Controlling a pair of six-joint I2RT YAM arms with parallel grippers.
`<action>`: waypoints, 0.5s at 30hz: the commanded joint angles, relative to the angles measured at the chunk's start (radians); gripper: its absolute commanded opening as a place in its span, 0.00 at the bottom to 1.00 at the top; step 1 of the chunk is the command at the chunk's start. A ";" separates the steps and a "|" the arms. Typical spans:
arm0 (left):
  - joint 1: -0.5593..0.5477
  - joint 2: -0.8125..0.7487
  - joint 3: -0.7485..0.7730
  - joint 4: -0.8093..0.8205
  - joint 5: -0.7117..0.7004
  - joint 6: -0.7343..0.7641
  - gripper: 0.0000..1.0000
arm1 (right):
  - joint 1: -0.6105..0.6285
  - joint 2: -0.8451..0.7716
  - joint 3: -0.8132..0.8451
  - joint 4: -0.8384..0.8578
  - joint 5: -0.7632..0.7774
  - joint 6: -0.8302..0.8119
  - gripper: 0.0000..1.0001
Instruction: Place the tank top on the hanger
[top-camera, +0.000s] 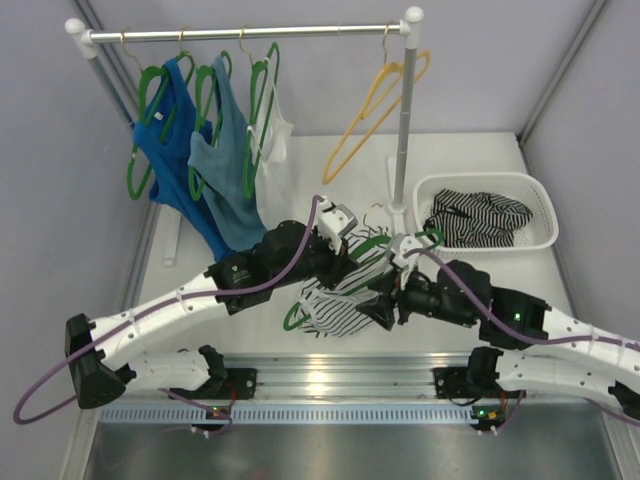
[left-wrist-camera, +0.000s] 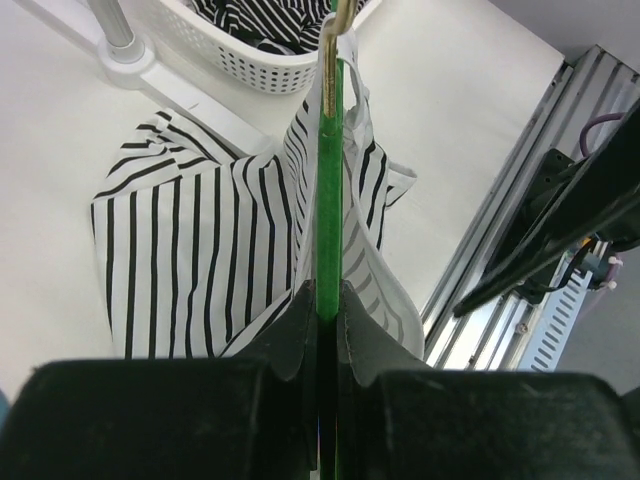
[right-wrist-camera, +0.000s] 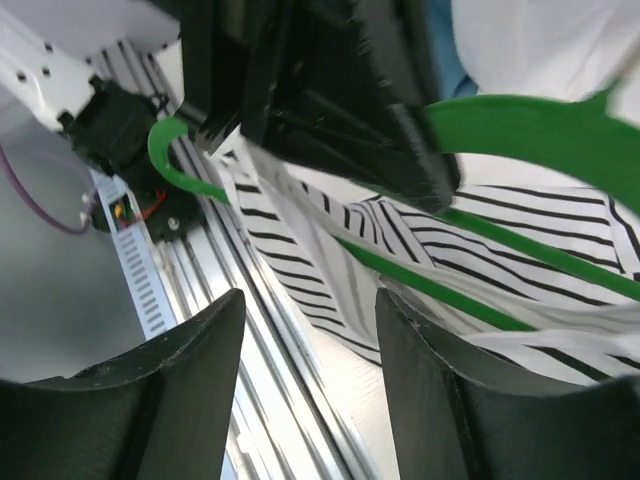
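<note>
The left gripper (left-wrist-camera: 328, 305) is clamped tight on the green hanger (left-wrist-camera: 330, 180), its two black fingers (left-wrist-camera: 290, 330) pressed flat against either face of the plastic. From this wrist the hanger is seen edge-on, running straight away from the jaws, with its brass-coloured wire hook (left-wrist-camera: 329, 50) at the far end pointing toward the white basket (left-wrist-camera: 240, 60) beyond. In the overhead view its long axis lies on a diagonal, from the near-left to the far-right. The striped tank top (left-wrist-camera: 190, 250) is gathered around the hanger just ahead of the fingers. Cloth rises on both sides of the green edge almost to the hook, and the rest spreads over the white table (left-wrist-camera: 450, 120) to the left of the gripper, its black stripes running mostly away from the jaws. A darker striped garment (left-wrist-camera: 270, 15) lies in the basket, and the foot of the rack post (left-wrist-camera: 125, 55) stands to its left. The right gripper (right-wrist-camera: 310, 300) faces the left one from close by, jaws wide apart and holding nothing. Just beyond its fingers (right-wrist-camera: 180, 380) lie the hanger's lower bar and the striped cloth, with the left gripper's black body above them.
</note>
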 joint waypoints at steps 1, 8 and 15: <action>0.003 0.004 0.062 0.092 0.007 -0.009 0.00 | 0.089 0.056 -0.012 0.099 0.076 -0.085 0.55; 0.002 0.012 0.076 0.085 0.019 -0.011 0.00 | 0.145 0.136 -0.056 0.194 0.163 -0.104 0.61; 0.002 0.012 0.080 0.082 0.031 -0.016 0.00 | 0.161 0.159 -0.086 0.242 0.286 -0.119 0.59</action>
